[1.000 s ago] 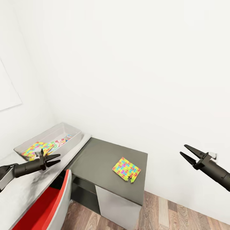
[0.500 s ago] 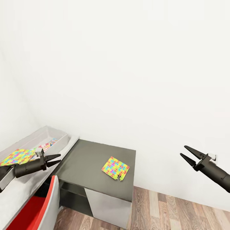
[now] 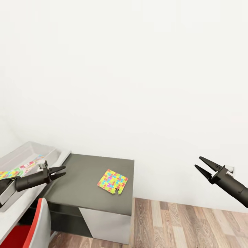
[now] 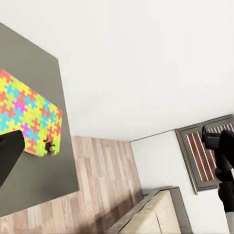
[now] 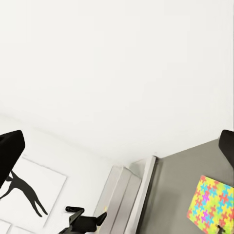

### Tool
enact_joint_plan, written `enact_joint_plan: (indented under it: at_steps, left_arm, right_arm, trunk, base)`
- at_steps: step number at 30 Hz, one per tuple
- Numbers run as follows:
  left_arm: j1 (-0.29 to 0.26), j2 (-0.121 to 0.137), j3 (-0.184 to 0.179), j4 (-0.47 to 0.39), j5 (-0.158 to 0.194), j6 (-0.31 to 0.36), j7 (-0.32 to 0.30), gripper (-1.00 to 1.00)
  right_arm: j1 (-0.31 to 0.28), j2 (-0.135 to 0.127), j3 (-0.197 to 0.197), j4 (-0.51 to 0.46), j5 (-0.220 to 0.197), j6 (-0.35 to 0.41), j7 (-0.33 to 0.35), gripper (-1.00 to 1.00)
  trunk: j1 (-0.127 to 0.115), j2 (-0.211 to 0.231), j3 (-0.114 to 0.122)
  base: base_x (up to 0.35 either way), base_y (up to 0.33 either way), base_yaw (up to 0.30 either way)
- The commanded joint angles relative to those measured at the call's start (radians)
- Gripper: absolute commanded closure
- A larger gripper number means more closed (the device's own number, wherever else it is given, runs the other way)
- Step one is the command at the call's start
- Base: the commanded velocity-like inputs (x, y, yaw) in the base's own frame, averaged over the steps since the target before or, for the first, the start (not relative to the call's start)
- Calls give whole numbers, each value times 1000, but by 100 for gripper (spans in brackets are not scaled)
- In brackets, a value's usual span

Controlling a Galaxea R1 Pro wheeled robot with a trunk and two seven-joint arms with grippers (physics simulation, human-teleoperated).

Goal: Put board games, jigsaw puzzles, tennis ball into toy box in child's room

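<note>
A multicoloured jigsaw puzzle (image 3: pixel 112 181) lies flat on the lower dark grey cabinet (image 3: pixel 82 186), near its right front corner; it shows too in the left wrist view (image 4: pixel 27 119) and the right wrist view (image 5: pixel 212 204). At the far left the pale grey toy box (image 3: pixel 24 151) stands on the table (image 3: pixel 17 203), holding another jigsaw puzzle (image 3: pixel 7 173) and a printed board game (image 3: pixel 31 164). My left gripper (image 3: pixel 64 170) hovers open over the cabinet's left edge, empty. My right gripper (image 3: pixel 197 162) hangs open and empty in the air, far right of the cabinet.
A red chair (image 3: pixel 32 230) sits at the bottom left under the table edge. Wood-plank floor (image 3: pixel 179 224) lies right of the cabinet, with a white wall behind. A beige bed corner (image 4: pixel 156 214) and a black silhouette picture (image 5: pixel 24 192) appear in the wrist views.
The head view has swung to the right, so toy box, cabinet and puzzle sit further left in the picture. Both arms hold the same pose, grippers open.
</note>
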Motion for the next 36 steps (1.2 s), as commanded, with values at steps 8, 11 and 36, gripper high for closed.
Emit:
enact_joint_plan:
  at_steps: [8, 11, 36]
  left_arm:
    - [-1, 1, -5, 0, 5, 10, 0, -100]
    - [-1, 2, -5, 0, 5, 10, -1, -100]
    - [-1, 2, -5, 0, 7, 10, -1, -100]
  right_arm:
    - [-2, 0, -1, 0, 2, 5, 4, -100]
    - [-2, -1, -1, 0, 2, 5, 4, -100]
    - [-2, 0, 2, -14, 3, 4, 2, -100]
  trunk:
    - [1, -2, -6]
    - [1, -2, -7]
    - [1, -2, -18]
  base:
    - [129, 0, -265]
    - [217, 0, -265]
    - [67, 25, -247]
